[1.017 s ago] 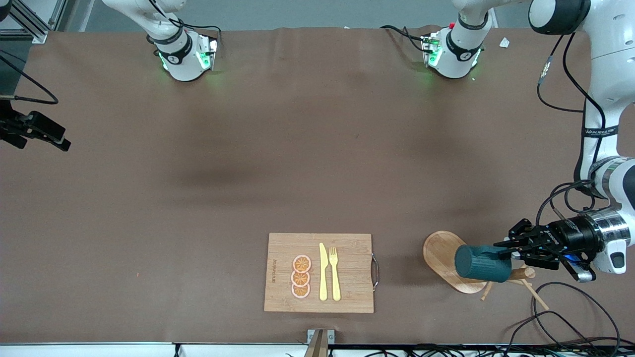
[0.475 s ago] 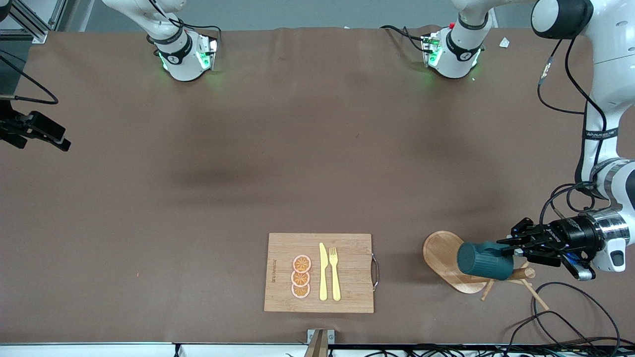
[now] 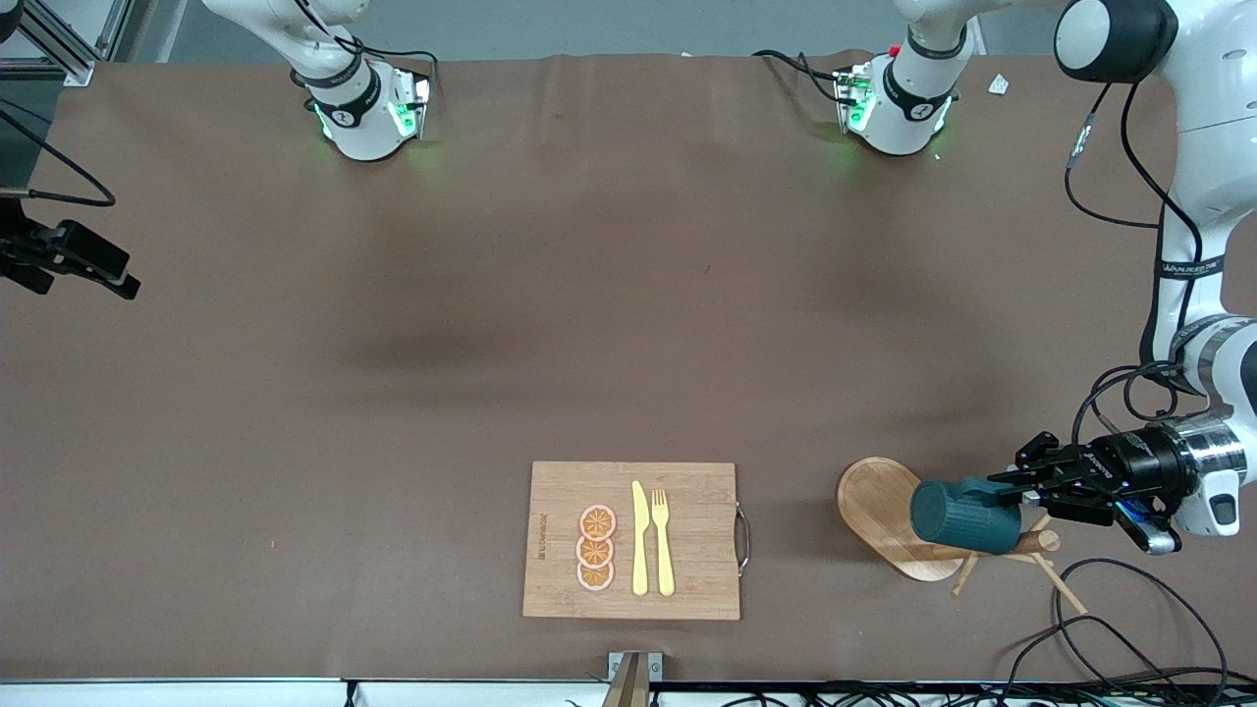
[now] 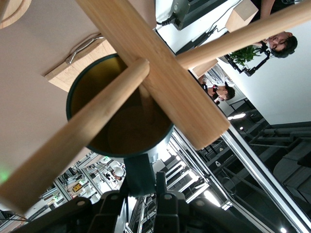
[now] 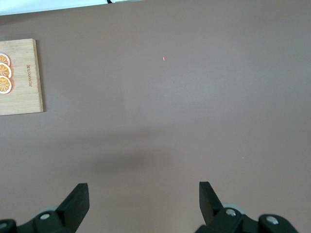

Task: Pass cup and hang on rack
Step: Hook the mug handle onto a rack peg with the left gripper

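Your left gripper (image 3: pixel 1021 488) hangs over the rack (image 3: pixel 889 516) at the left arm's end of the table, its fingers pinching the cup (image 3: pixel 960 516) by the loop handle so the dark teal body lies on its side above the oval wooden base, mouth turned toward the post. In the left wrist view one peg (image 4: pixel 77 138) crosses the cup's (image 4: pixel 119 119) open mouth while the thick post (image 4: pixel 155 73) runs alongside the rim, but you cannot tell from it whether the mouth is seated over a peg yet. To hang it well, judge the mouth rather than the handle: it looks as though the rim, not the loop, must pass over an upturned peg, so you want the pinch placed where it leaves the cup's mouth free. Ease the cup along the peg's line instead of across it, since a sideways push would likely tip the light rack on its base. Let go only once the cup's mouth seems seated over the peg. Your right gripper (image 5: pixel 143 201) waits with fingers spread wide over bare brown table (image 5: pixel 194 107), the cutting board (image 3: pixel 633 540) with its slices and cutlery lying near the front camera between the two arms' ends.
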